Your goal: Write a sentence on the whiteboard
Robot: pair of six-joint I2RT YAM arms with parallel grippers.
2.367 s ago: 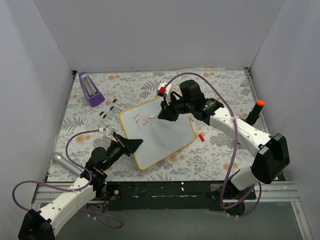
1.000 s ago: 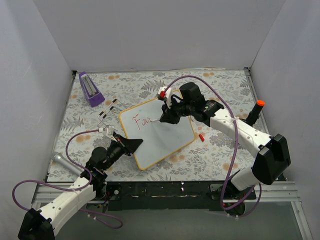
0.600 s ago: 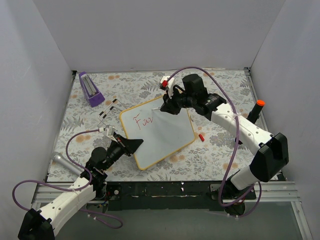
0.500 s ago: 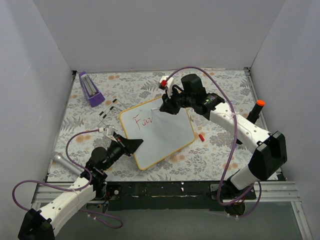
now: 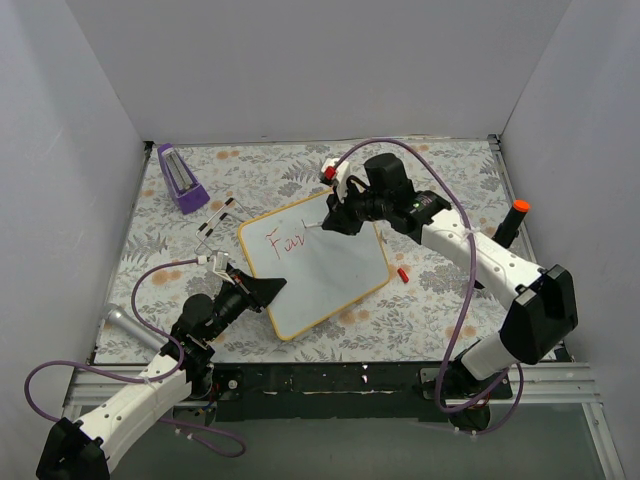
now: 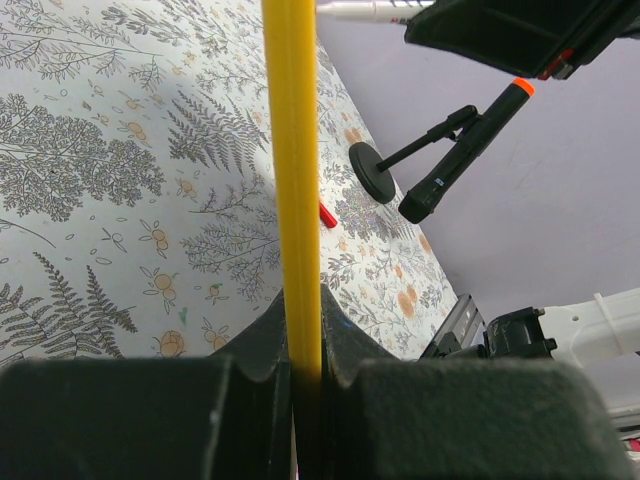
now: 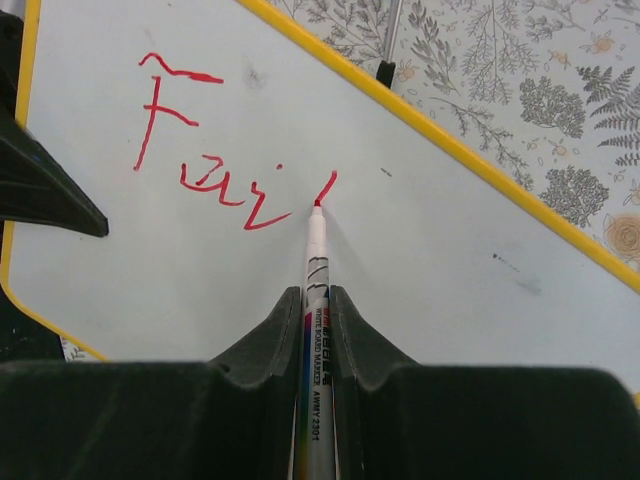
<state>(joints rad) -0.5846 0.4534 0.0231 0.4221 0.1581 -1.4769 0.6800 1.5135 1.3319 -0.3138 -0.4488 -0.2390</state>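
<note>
1. Block, purple (image 5: 180,178): it sits well beyond your left gripper (image 5: 262,290) and off to that gripper's left, near the far-left corner of the floral table cover (image 5: 440,310).
2. Your left gripper (image 6: 300,320) is clamped on the yellow frame of the whiteboard (image 6: 292,150). In the left wrist view the frame runs edge-on straight up between the two fingers (image 6: 255,345), with both pads pressed against it.
3. The whiteboard (image 5: 330,275) lies ahead of and to the right of that gripper, turned diagonally on the cover. The held edge is its near-left one. A bent white wire piece with black ends lies just past its far-left corner.
4. The sentence (image 5: 285,241) has only its first red letters, roughly "Fai", in the board's far-left part. They lie beyond your left gripper and just left of your right gripper (image 5: 335,218). In the right wrist view the letters (image 7: 200,170) sit up and to the left of the fingers.
5. Your right gripper (image 7: 316,300) is clenched around the marker (image 7: 316,260), which points straight out between the fingers. Its red tip meets the lower end of a short slanted stroke just right of the last letter. I cannot tell how hard it presses.
6. A small red cap (image 5: 402,273) lies on the cover to the right of that gripper and nearer to you, just off the board's right edge. In the left wrist view the cap (image 6: 326,213) shows just right of the frame.
7. A black stand with an orange tip (image 5: 510,222) is well to the right of your right gripper, near the right wall.
</note>
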